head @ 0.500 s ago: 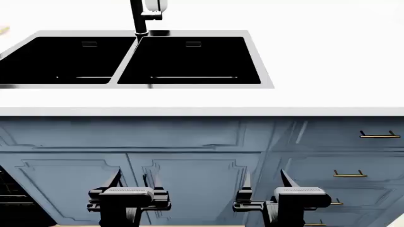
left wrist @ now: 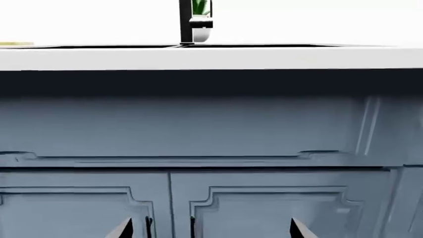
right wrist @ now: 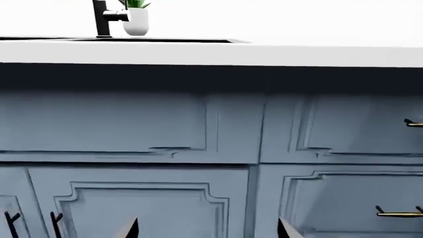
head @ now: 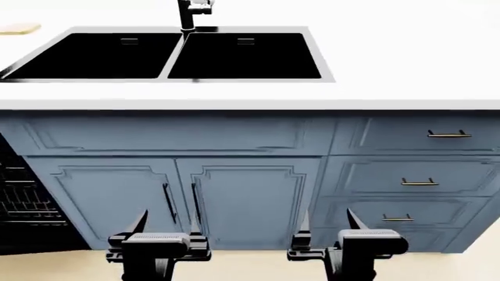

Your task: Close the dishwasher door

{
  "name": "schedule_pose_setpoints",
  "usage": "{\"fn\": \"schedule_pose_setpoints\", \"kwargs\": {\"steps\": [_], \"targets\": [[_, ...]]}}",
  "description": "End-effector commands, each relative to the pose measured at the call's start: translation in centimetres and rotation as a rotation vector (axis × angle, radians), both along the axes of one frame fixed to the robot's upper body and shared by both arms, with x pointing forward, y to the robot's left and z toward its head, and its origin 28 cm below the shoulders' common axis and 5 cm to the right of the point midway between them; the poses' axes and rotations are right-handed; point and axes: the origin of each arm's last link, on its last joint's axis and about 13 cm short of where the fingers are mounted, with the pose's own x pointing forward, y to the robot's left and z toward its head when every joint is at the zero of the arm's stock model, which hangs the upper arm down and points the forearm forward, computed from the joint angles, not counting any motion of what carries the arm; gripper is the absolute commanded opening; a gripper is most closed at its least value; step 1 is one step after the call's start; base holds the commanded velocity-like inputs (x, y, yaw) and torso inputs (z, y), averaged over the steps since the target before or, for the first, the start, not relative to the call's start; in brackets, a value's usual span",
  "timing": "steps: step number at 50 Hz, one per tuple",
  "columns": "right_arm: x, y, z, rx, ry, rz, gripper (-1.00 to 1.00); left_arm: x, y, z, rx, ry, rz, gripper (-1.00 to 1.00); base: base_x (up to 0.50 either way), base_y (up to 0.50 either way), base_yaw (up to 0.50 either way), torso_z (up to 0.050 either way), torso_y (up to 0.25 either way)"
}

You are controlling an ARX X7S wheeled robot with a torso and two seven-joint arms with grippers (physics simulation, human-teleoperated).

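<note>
Ahead of the left claw [head: 158,227] and right claw [head: 336,225] — both with fingers apart, holding nothing — stand blue-grey cabinet doors [head: 242,199] under the white bench [head: 406,82]. Far off to the left claw's outer side, dishwasher racks [head: 20,202] show; the door itself is out of view — closing seems barely begun.
</note>
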Motion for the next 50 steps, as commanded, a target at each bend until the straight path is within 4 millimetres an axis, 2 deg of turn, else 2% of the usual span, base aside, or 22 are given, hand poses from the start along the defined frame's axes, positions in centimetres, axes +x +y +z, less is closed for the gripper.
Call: {"fn": "schedule_pose_setpoints", "kwargs": {"steps": [1, 17, 50], "targets": [[-0.10, 0.31, -0.01, -0.078, -0.021, -0.005, 1.00, -0.23, 0.07, 0.09, 0.002, -0.007, 0.001, 1.00, -0.40, 0.45, 0.00, 0.000, 0.000], [-0.46, 0.43, 0.20, -0.101, -0.054, 0.001, 1.00, -0.34, 0.10, 0.22, -0.004, -0.011, 0.000, 1.00, -0.29, 0.50, 0.00, 0.000, 0.000], [-0.77, 0.45, 0.45, -0.098, -0.075, 0.012, 1.00, -0.49, -0.04, 0.28, 0.000, -0.016, -0.005, 1.00, -0.04, 0.50, 0.00, 0.000, 0.000]]}}
